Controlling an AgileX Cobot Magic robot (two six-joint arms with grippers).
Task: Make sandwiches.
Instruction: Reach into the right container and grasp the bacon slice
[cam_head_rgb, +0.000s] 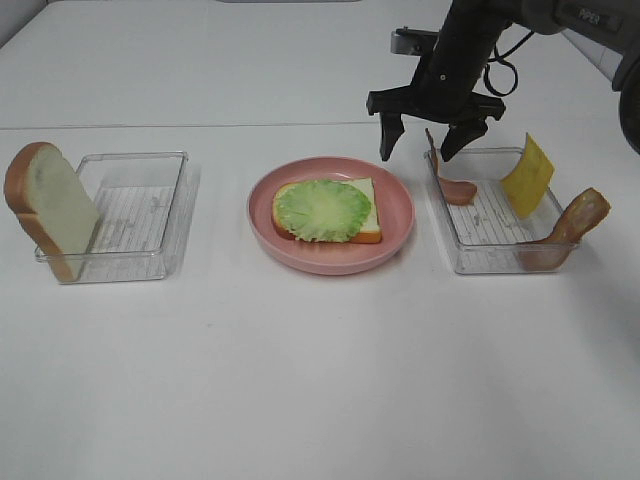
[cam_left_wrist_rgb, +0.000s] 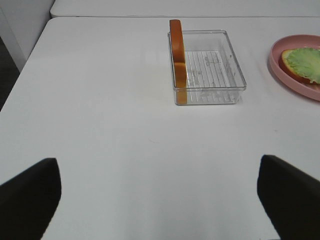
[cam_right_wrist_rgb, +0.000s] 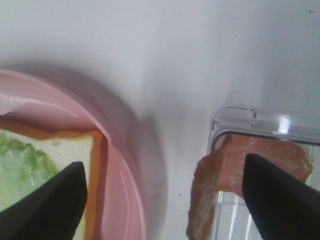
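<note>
Exterior high view shows the half-built sandwich on the pink plate at the middle of the bench: a base bread slice with a lettuce leaf spread over it. The right end effector hovers over the plate-side corner of the right clear tray, its jaws spread wide and gripping nothing, with the near meat strip just below them. That strip looks thin, light and floppy, curling up the tray wall, so it will likely sag and may slip. The best hold is probably across its raised end, where the pads can close on both faces clear of the wall. The same tray holds a cheese square leaning upright on the far wall and a second meat strip draped over the outer end wall. The left clear tray holds just one thing on its ribbed floor. A spare bread slice stands on edge at its outer end, inside the wall. It looks stiff and light. The left end effector waits well back from that tray, fully open and holding nothing.
</note>
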